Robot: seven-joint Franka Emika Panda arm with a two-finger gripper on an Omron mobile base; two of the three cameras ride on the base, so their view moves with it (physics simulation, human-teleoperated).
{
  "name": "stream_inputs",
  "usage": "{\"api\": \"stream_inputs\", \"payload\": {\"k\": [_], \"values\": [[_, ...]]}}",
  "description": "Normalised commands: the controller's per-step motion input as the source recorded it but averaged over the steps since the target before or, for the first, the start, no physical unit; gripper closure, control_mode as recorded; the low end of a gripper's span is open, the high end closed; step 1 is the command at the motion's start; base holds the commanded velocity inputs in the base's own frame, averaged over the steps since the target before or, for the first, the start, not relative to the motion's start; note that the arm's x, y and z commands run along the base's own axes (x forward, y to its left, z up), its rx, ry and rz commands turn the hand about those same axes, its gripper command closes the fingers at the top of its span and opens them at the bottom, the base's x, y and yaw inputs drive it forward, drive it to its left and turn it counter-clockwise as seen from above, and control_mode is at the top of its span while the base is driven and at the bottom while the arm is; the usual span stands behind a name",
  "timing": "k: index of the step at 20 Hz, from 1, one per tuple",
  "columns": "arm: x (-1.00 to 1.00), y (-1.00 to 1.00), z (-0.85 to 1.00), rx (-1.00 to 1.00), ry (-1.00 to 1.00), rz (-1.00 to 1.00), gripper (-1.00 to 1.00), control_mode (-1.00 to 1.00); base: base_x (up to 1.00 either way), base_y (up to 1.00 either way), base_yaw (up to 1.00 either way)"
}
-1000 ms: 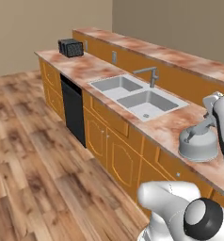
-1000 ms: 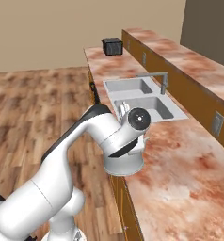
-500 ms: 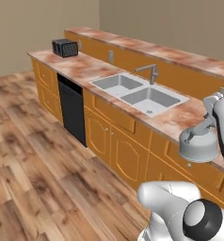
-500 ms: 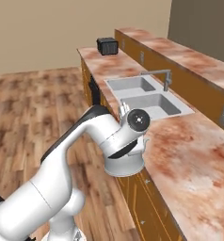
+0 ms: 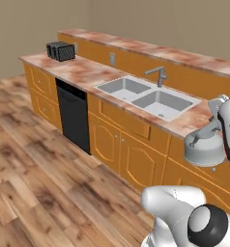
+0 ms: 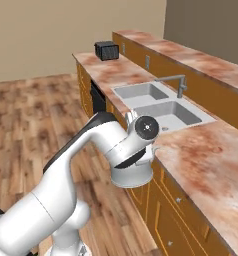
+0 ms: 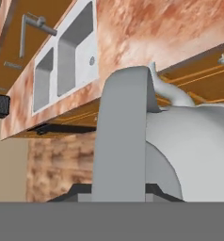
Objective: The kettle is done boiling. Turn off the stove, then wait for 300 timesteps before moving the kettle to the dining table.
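Your gripper (image 7: 118,200) is clenched on the kettle (image 5: 204,149) handle, carrying it off the counter (image 6: 201,150) edge; swing too near and it could clip that edge.

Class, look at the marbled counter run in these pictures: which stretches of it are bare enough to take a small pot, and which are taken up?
Bare: the reddish marbled countertop between the black toaster and the grey double sink, and the stretch right of the sink. The raised orange-fronted ledge behind is bare too. Taken up: the sink with its faucet.
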Motion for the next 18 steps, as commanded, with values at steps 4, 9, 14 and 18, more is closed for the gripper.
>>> {"api": "stream_inputs", "payload": {"k": [4, 9, 14, 18], "values": [[0.00, 0.00, 0.00, 0.00, 0.00, 0.00, 1.00, 1.00, 0.22, 0.68, -0.22], [0.00, 0.00, 0.00, 0.00, 0.00, 0.00, 1.00, 1.00, 0.15, 0.71, -0.23], [0.00, 0.00, 0.00, 0.00, 0.00, 0.00, 1.00, 1.00, 0.10, 0.79, -0.23], [0.00, 0.00, 0.00, 0.00, 0.00, 0.00, 1.00, 1.00, 0.08, 0.85, -0.24]]}}
